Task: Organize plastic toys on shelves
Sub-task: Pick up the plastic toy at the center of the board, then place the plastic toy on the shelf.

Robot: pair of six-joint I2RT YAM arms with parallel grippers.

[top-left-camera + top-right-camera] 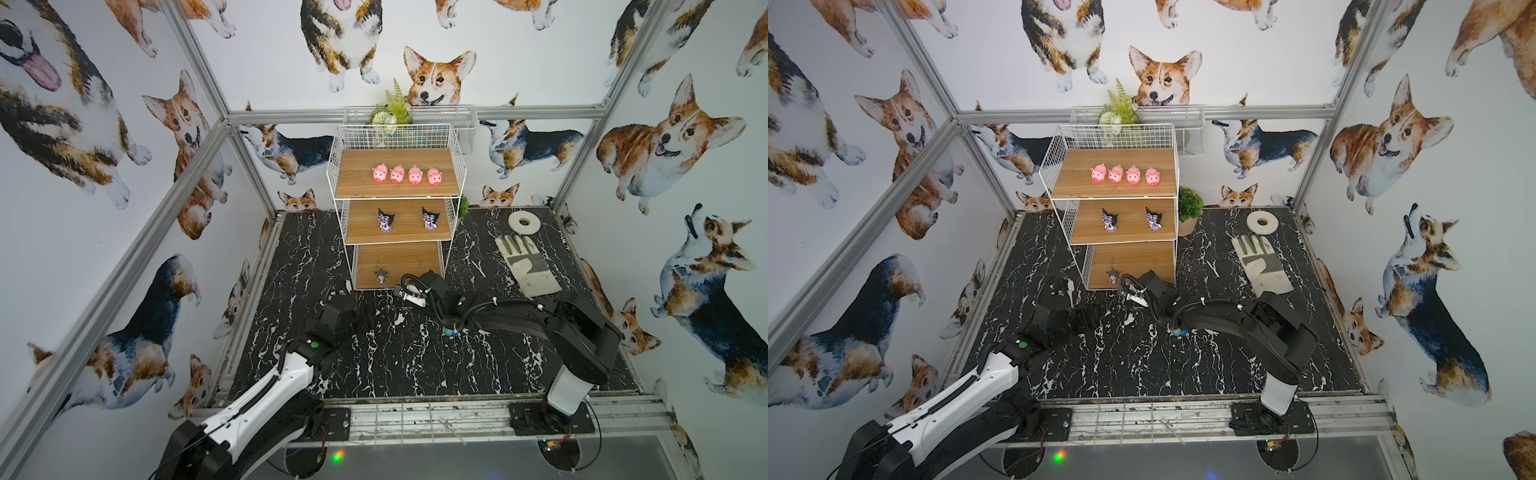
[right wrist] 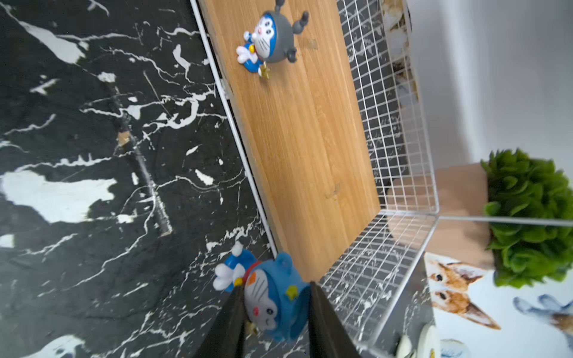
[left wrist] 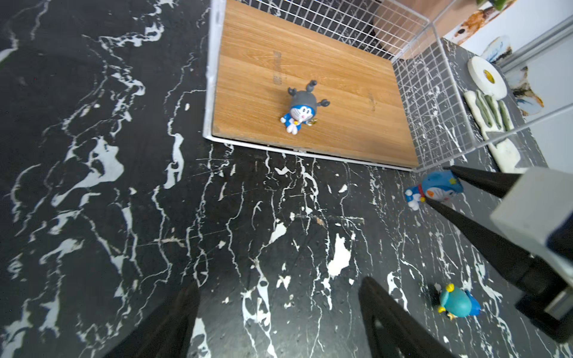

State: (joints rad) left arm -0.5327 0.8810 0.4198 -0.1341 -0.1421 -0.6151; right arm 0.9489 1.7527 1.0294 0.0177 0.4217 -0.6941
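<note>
In both top views, several pink pigs (image 1: 406, 174) stand in a row on the top shelf (image 1: 357, 166). Two black-and-purple figures (image 1: 385, 219) stand on the middle shelf (image 1: 407, 232). On the bottom shelf (image 3: 310, 62) stands a grey-hooded blue figure (image 3: 302, 108). My right gripper (image 2: 275, 286) is shut on a blue figure (image 2: 269, 305), just off that shelf's front right corner and low over the floor. A teal figure (image 3: 459, 303) lies on the floor under the right arm. In front of the rack's left side, my left gripper (image 3: 279, 285) hangs open over bare marble with nothing between its fingers.
A white-and-grey glove (image 1: 525, 262) and a white tape roll (image 1: 523, 222) lie on the black marble floor right of the rack. A potted green plant (image 1: 1190, 208) stands behind the rack's right side. A wire basket with a plant (image 1: 395, 114) hangs on the back wall.
</note>
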